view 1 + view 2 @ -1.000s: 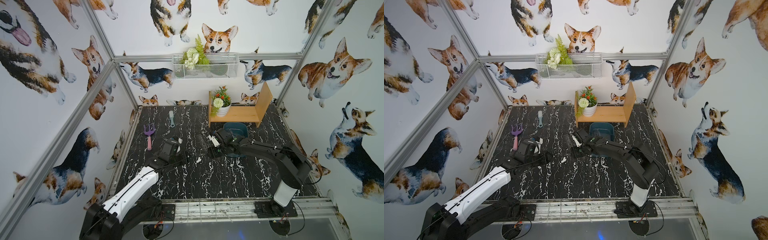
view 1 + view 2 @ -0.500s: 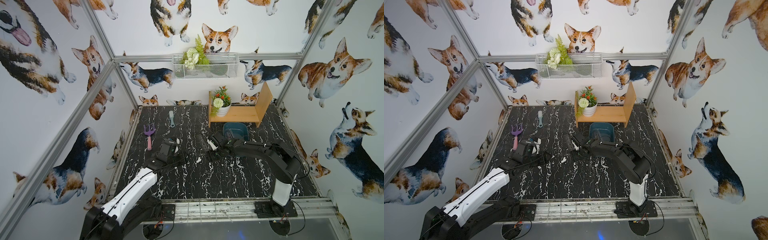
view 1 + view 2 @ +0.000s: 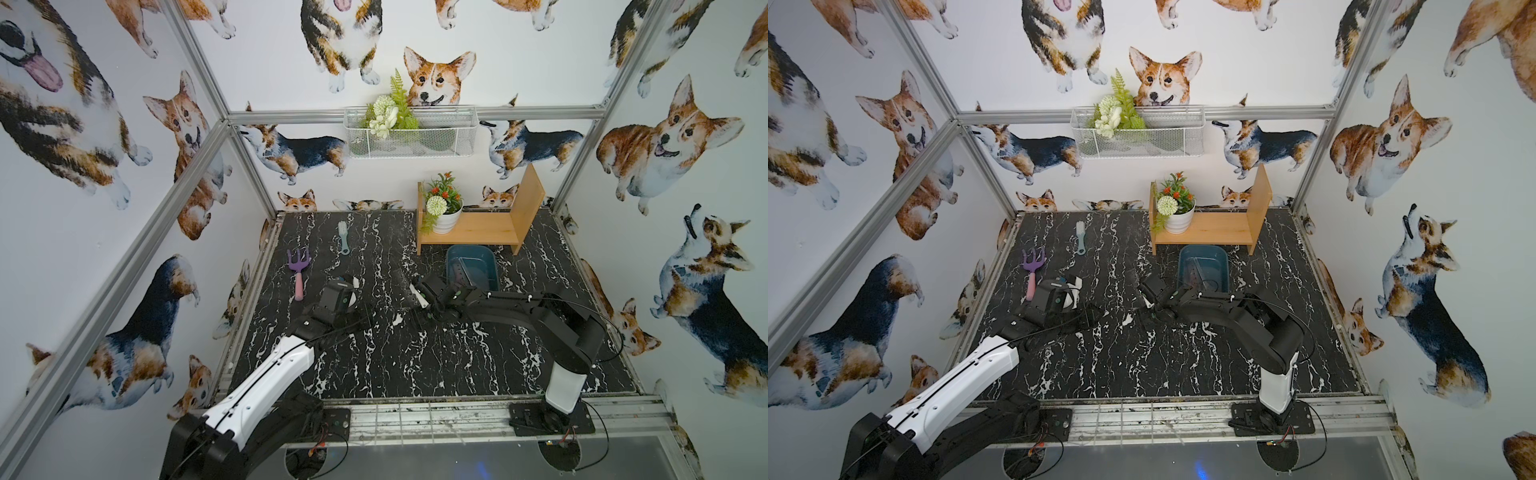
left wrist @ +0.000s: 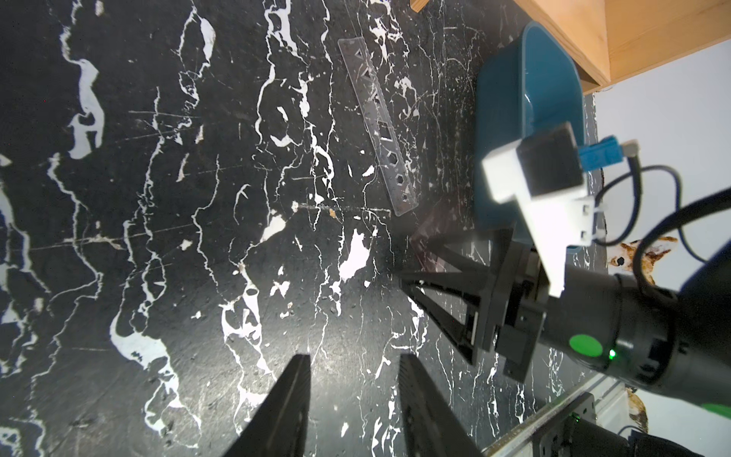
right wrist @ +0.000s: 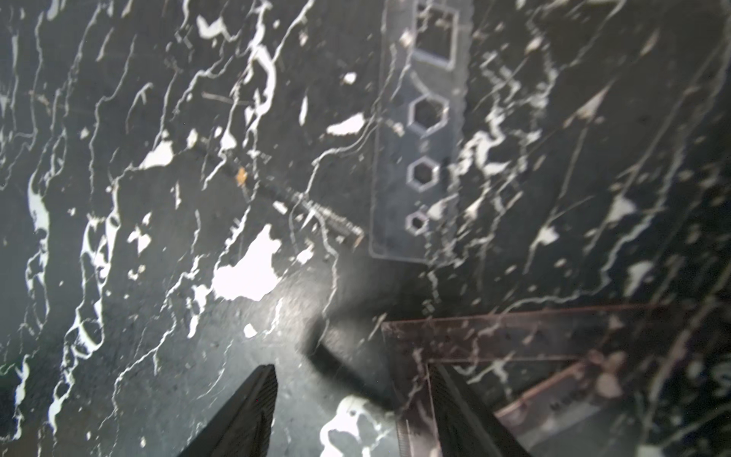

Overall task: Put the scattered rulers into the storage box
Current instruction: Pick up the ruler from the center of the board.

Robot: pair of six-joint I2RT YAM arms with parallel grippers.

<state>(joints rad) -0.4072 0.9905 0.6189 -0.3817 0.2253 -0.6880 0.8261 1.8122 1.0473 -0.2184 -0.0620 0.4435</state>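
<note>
Presently, the right gripper stands open and empty, one finger at a corner of the purple set square lying flat on the table. The left gripper, at nine o'clock, is likewise open and empty. The clear ruler lies at twelve, the box at one.

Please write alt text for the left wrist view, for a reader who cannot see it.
A clear long ruler lies flat on a black marble table, near a blue box. The right gripper, fingers open, reaches over a purple-tinted triangle ruler next to the box. The left gripper is open and empty.
</note>
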